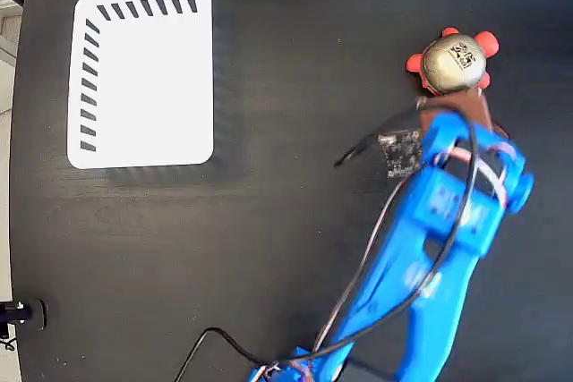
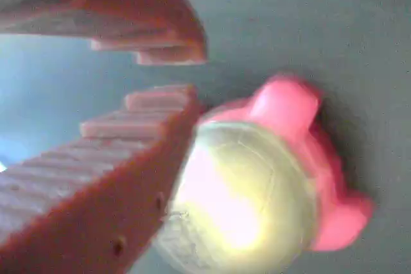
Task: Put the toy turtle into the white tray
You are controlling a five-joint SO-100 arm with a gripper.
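Observation:
The toy turtle (image 1: pixel 455 62), with a domed gold-grey shell and red-orange legs, lies on the black table at the upper right of the fixed view. My gripper (image 1: pixel 452 101), brown-fingered on a blue arm, sits just below it, its tips at the shell's edge. In the wrist view the turtle (image 2: pixel 250 197) lies beside and under the lower finger (image 2: pixel 128 158), not between the two. The gripper (image 2: pixel 183 75) is all but shut, with a thin empty slit at the tips. The white tray (image 1: pixel 143 73) lies far off at the upper left.
The blue arm (image 1: pixel 430 248) runs from the bottom edge up to the gripper, with black cables (image 1: pixel 358 266) alongside it. A wide stretch of black table (image 1: pixel 295 87) separates turtle and tray. The table's left edge (image 1: pixel 13 221) runs close to the tray.

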